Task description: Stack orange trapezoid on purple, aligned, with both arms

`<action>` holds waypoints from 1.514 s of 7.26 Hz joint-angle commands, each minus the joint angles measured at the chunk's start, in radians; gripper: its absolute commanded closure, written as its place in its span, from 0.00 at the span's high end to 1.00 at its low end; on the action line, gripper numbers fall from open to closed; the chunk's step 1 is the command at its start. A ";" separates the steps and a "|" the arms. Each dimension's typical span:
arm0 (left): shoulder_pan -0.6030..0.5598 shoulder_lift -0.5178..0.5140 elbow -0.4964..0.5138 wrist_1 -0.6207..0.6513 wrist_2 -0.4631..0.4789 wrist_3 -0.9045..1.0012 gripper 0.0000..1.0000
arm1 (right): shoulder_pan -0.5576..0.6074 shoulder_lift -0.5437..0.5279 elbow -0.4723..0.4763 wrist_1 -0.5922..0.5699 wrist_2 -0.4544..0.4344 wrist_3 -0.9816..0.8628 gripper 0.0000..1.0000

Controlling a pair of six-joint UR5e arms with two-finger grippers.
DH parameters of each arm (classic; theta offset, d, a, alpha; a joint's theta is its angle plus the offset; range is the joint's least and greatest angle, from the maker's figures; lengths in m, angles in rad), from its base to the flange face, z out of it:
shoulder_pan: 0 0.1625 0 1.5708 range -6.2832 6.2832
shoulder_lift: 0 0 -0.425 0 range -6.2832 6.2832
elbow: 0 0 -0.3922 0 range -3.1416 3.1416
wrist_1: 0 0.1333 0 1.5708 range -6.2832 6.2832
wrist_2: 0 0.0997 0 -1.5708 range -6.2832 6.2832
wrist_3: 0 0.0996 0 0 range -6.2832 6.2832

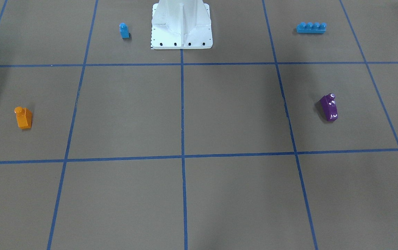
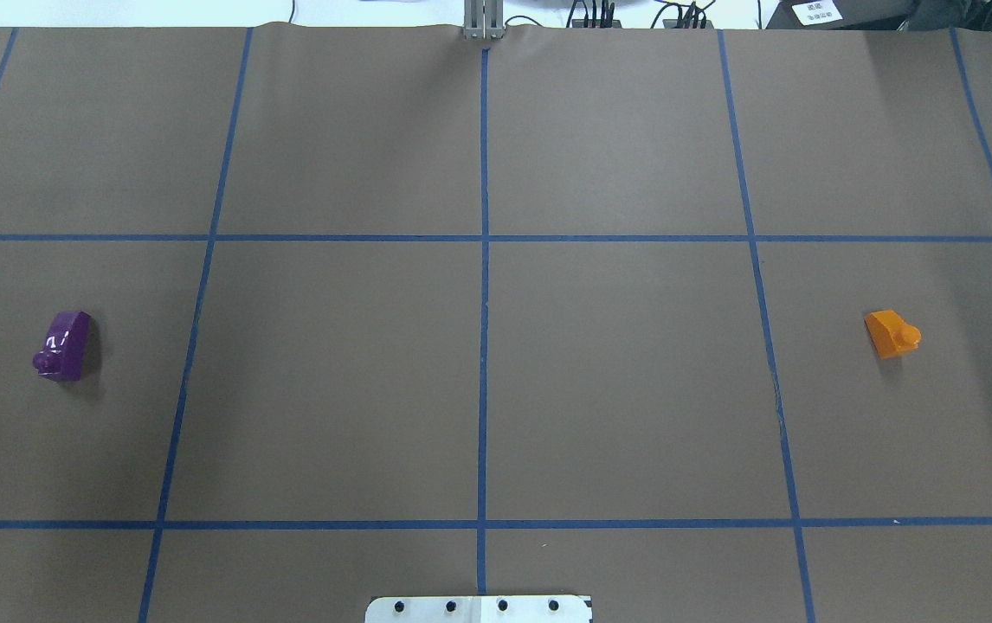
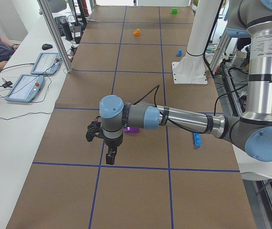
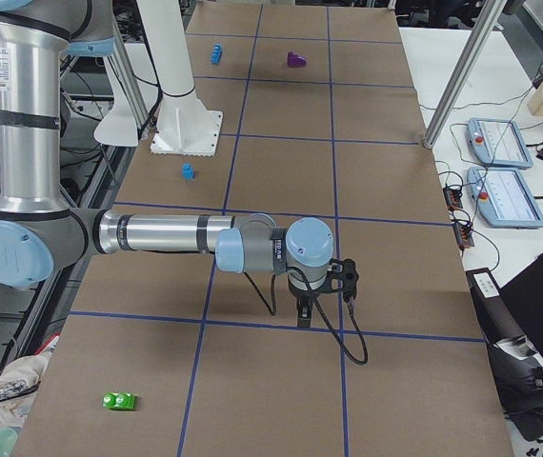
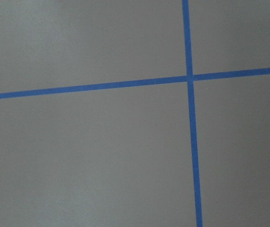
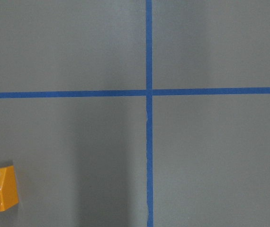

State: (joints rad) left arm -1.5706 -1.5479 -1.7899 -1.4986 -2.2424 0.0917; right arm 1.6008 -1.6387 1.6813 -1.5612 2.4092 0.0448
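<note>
Noted orange block [image 2: 892, 333] on table [image 2: 617, 389], robot's R side, mid row of tape grid, stud up, nothing touching it. Also seen at lower-left corner of R wrist cam, white mark showing. Noted purple block [image 2: 63, 346] in same row, far L side, well apart from orange. Saw L arm [image 3: 183, 119] stretched high over table; L gripper [image 3: 109, 160] pointing down well away from purple block, not touching. Saw R arm [image 4: 157, 233] stretched likewise, R gripper [image 4: 302, 317] pointing down by a tape line. Finger state, both grippers: can't tell, side cams only. Logged small blue block [image 1: 124, 30] and long blue brick [image 1: 311, 27] either side of white pedestal [image 1: 181, 24].
</note>
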 commanded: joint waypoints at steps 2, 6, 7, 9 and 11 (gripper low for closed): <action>0.125 -0.035 -0.040 -0.066 -0.011 -0.216 1.00 | -0.004 0.010 0.033 0.003 0.001 0.013 1.00; 0.502 0.165 -0.108 -0.568 0.077 -1.008 1.00 | -0.005 -0.007 0.031 0.003 0.005 0.017 1.00; 0.629 0.172 -0.108 -0.595 0.190 -1.114 1.00 | -0.009 -0.006 0.035 0.004 0.008 0.018 1.00; 0.768 0.155 -0.091 -0.629 0.291 -1.210 1.00 | -0.013 0.002 0.035 0.003 0.021 0.017 1.00; 0.805 0.106 -0.022 -0.629 0.293 -1.207 1.00 | -0.016 0.002 0.035 0.001 0.033 0.017 1.00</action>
State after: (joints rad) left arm -0.7967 -1.4118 -1.8572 -2.1243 -1.9582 -1.1116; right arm 1.5874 -1.6376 1.7164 -1.5587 2.4325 0.0615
